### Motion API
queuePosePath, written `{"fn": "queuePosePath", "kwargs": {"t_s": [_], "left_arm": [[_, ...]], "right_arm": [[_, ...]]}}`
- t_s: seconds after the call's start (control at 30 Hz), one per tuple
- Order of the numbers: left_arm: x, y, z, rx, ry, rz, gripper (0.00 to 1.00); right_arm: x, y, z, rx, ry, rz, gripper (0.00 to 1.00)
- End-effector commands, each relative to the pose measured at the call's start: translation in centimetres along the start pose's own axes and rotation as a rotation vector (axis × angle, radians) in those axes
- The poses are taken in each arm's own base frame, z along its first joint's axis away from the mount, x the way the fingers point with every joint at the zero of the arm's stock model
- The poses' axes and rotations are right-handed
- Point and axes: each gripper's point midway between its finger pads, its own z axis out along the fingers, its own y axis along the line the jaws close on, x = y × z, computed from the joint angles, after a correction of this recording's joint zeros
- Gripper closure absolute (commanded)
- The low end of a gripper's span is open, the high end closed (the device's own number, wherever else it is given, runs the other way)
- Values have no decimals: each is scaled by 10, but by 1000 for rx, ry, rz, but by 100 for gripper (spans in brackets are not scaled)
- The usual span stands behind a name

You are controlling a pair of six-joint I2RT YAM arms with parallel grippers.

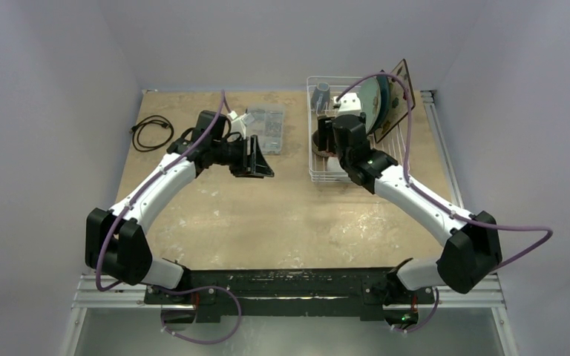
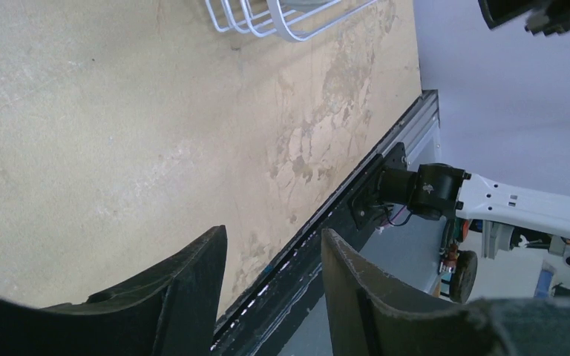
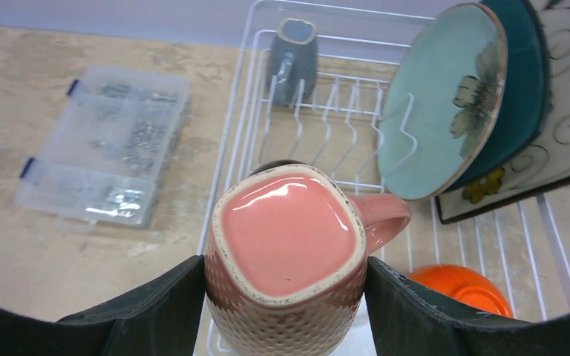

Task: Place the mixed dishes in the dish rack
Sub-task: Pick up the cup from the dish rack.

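Note:
My right gripper [image 3: 286, 276] is shut on the salmon-pink mug [image 3: 289, 237], held base up over the near left part of the white wire dish rack [image 3: 246, 111]. The grey-blue mug [image 3: 295, 55] stands in the rack's far left corner. The round pale green plate [image 3: 438, 104], the dark teal plate [image 3: 523, 89] and the cream floral plate [image 3: 564, 111] lean upright at the rack's right side. The orange bowl [image 3: 464, 291] lies upside down in the rack to the right of the mug. My left gripper [image 2: 274, 248] is open and empty above the bare table, left of the rack [image 1: 350, 133].
The clear plastic compartment box [image 1: 266, 127] lies on the table left of the rack, behind my left gripper [image 1: 258, 158]. A black cable [image 1: 152, 132] is coiled at the far left. The rack's corner [image 2: 282, 18] shows in the left wrist view.

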Motion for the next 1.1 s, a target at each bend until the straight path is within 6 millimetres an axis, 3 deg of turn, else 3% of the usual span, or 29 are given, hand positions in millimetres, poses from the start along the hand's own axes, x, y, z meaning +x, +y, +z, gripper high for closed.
{"fn": "queuePosePath", "kwargs": {"t_s": [0.0,0.13,0.37,0.5,0.63,0.73,0.97,1.07], "left_arm": [[-27,-10,-26,-52,-125,90,52],[-47,5,-62,-187,-282,129,52],[-61,17,-99,-315,-459,141,52],[-65,22,-108,-345,-509,126,52],[-64,25,-104,-342,-494,117,52],[-64,25,-98,-324,-470,110,52],[-60,23,-81,-260,-402,85,52],[-60,22,-81,-253,-398,86,52]], "right_arm": [[-64,50,-35,-202,-200,34,100],[-57,106,-61,-365,-238,-18,100],[-25,165,-82,-560,-241,-81,100],[22,189,-77,-629,-200,-144,100],[72,199,-62,-605,-116,-211,100],[86,201,-65,-600,-108,-224,100],[92,191,-62,-525,-33,-196,100],[68,185,-71,-507,-53,-131,100]]}}
